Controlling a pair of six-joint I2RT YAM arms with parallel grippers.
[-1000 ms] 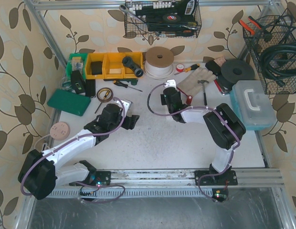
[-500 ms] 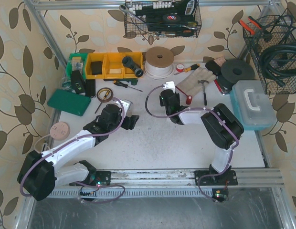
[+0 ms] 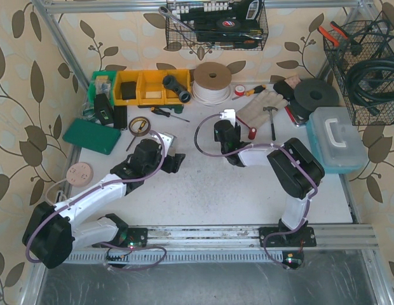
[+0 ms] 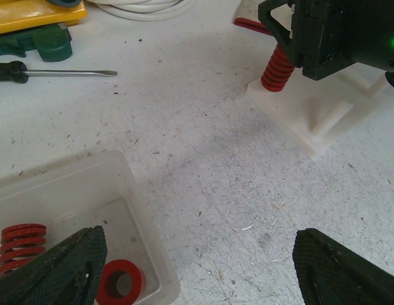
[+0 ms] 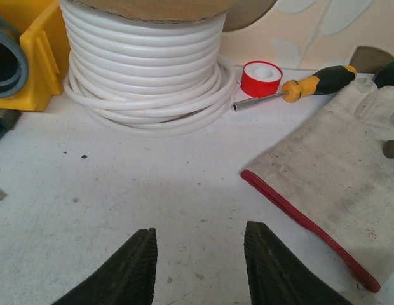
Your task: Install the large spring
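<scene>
Red tightly coiled large spring (image 4: 276, 68), standing on white block (image 4: 318, 111)

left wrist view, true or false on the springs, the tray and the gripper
1. A red spring stands on the white block. True.
2. The clear tray is empty. False: a spare spring lies in it.
3. The left gripper grips a spring. False: it is open, with nothing between its fingers.
4. A screwdriver lies flat, apart from the tray. True.
</scene>
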